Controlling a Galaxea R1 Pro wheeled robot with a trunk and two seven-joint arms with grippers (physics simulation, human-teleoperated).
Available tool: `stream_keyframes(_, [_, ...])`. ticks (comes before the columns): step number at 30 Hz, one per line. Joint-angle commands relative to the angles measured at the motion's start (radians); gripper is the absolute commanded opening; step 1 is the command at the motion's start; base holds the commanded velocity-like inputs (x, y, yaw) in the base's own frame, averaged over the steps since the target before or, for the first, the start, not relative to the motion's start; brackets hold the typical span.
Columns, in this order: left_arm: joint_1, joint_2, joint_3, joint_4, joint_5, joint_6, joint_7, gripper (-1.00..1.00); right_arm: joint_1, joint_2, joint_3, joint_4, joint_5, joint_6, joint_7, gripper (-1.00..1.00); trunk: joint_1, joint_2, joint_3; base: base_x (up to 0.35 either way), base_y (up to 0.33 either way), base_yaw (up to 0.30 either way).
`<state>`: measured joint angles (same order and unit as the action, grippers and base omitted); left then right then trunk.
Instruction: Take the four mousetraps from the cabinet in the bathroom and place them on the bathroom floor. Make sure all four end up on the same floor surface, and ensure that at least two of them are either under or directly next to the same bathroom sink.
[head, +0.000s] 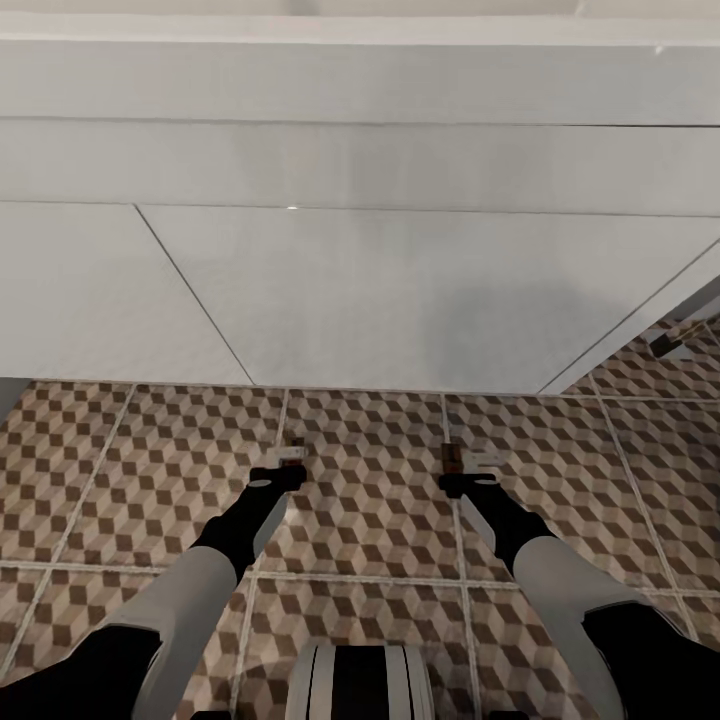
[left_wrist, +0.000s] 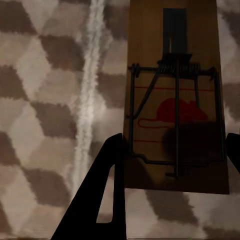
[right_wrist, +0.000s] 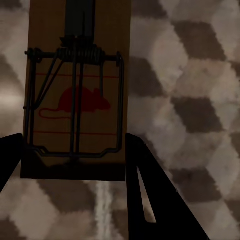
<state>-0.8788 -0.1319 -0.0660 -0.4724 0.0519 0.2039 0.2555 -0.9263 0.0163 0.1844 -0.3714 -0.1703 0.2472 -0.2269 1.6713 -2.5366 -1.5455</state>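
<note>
Mousetraps first: one mousetrap (left_wrist: 175, 100) sitting between the left fingers (left_wrist: 100, 195), brown wood, dark wire frame, red mouse print, far end cut off by the frame edge. Second mousetrap (right_wrist: 77, 90) same deal between the right fingers (right_wrist: 150, 190), top end also cropped. Both fingers spread about as wide as each board and pressed against its long edges, so closed onto the traps as far as can be told; one fingertip of each pair barely peeking in at the frame edge.

From the head camera, pretty hard to make out: just a thin brown sliver at the right gripper (head: 468, 470), and a pale smudge at the left gripper (head: 285, 462) with the trap itself too small and blurry to pick out. Can't tell whether either trap is touching the tiles or held just above them.

Bathroom floor (head: 370, 520) with the cube-pattern tiles and pale grout lines right under both arms. Beyond that, big white vanity (head: 400, 290), only its glossy front face and a strip of the top's edge in view, top cut off, no basin or tap to be seen from this angle. Something dark and small at the far right edge (head: 668, 343), unclear what.
</note>
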Motion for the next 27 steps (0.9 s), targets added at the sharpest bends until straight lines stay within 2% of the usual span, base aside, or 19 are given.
stream_keyframes(1, [0.000, 0.001, -0.007, -0.002, 0.000, 0.008, 0.008, -1.00, 0.000, 0.001, 0.008, -0.002, -0.013, 0.004, -0.007, -1.00, 0.000, 0.000, -0.001, 0.000, 0.000, 0.000])
stream_keyframes(24, [0.001, -0.006, 0.000, -0.023, -0.009, 0.009, 0.022, -1.00, 0.000, 0.007, 0.009, -0.003, -0.014, 0.007, -0.014, -1.00, 0.000, 0.000, -0.001, 0.000, 0.000, 0.000])
stream_keyframes(27, [0.001, -0.006, 0.001, -0.023, -0.007, 0.008, 0.023, -1.00, 0.000, 0.008, 0.009, -0.003, -0.014, 0.007, -0.014, -1.00, 0.001, -0.001, -0.012, 0.000, 0.000, 0.000])
